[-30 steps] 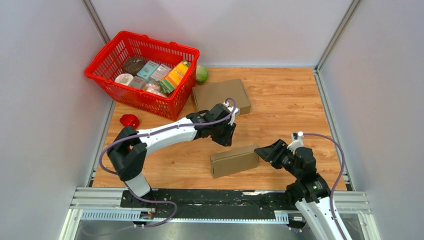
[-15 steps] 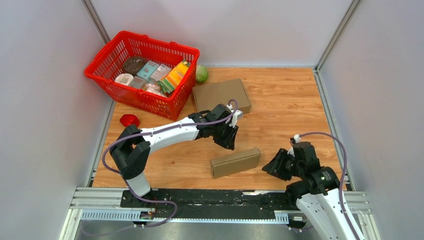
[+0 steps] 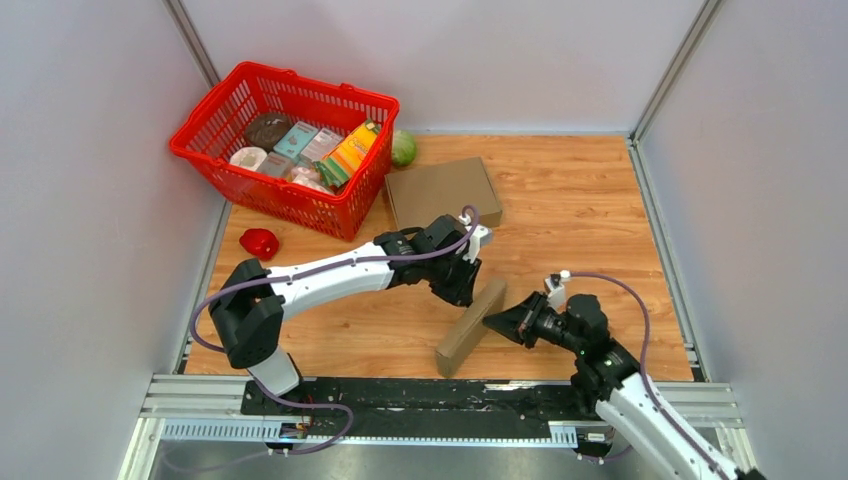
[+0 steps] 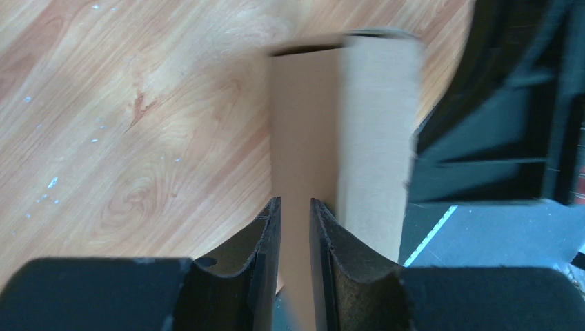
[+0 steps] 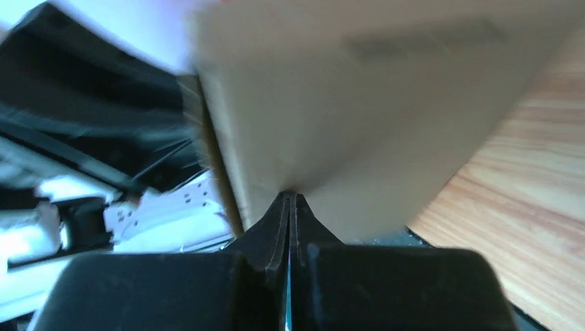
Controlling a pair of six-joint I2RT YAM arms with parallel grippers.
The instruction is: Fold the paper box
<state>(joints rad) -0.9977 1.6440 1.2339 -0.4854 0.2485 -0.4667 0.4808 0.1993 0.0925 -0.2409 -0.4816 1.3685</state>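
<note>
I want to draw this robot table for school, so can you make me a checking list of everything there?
Surface: wooden table, no spills seen.
Job's things: brown box, slanted between both arms.
Clutter: red basket of groceries; flat carton; green round thing; small red thing.
Grippers: left jaws nearly shut beside the box; right jaws shut, tips against its side.
Cables: a purple cable along the left arm and another on the right arm, neither snagged.
Surroundings: grey walls; metal rail at the near edge.
</note>
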